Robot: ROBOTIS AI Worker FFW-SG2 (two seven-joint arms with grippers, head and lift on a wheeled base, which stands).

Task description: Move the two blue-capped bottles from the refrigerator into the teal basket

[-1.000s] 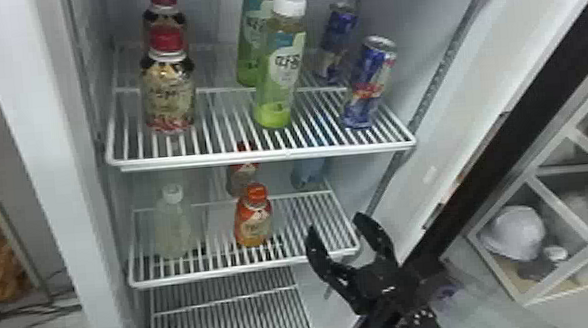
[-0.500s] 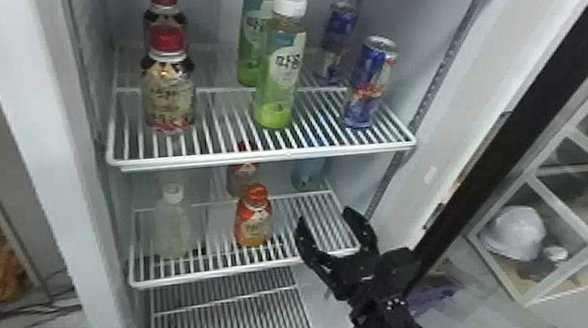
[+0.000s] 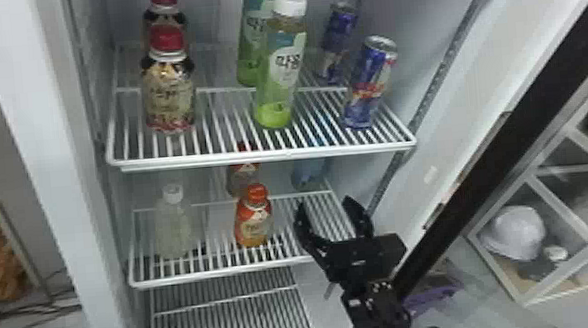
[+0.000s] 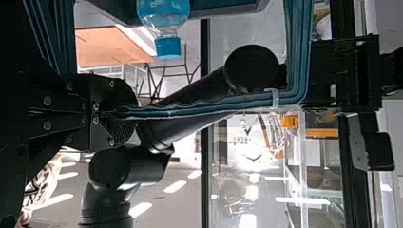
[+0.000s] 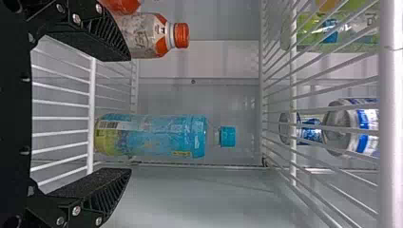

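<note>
The refrigerator (image 3: 29, 121) stands open, its upper shelf (image 3: 287, 154), middle shelf (image 3: 191, 277) and bottom shelf (image 3: 162, 314) all white wire; beyond the dark door frame (image 3: 487, 146), a pale rack (image 3: 556, 195) holds a white helmet (image 3: 516, 233), and cables (image 3: 24, 312) trail over the floor at left. On the upper shelf, two red-capped bottles (image 3: 169, 93) stand one behind the other toward the left edge, two white-capped green bottles (image 3: 278, 77) near the middle, and two blue cans (image 3: 369, 85) toward the right edge. The middle shelf carries a clear bottle (image 3: 175, 225) near its left edge, two orange bottles (image 3: 254, 224) about midway, and a blue-capped bottle (image 5: 161, 135) at the back right corner. Near that shelf's front right corner, the right end effector (image 3: 325, 202) has its fingers spread, the blue-capped one farther in between them, untouched. The left end effector (image 4: 119, 114) is clamped on the handle of the teal basket (image 4: 206, 12), where another blue-capped bottle (image 4: 164, 21) sits, its base cut off by the left wrist view's edge. In the head view, the upper shelf's wires partly hide the bottle in the back right corner, and the rear green one loses its top.
</note>
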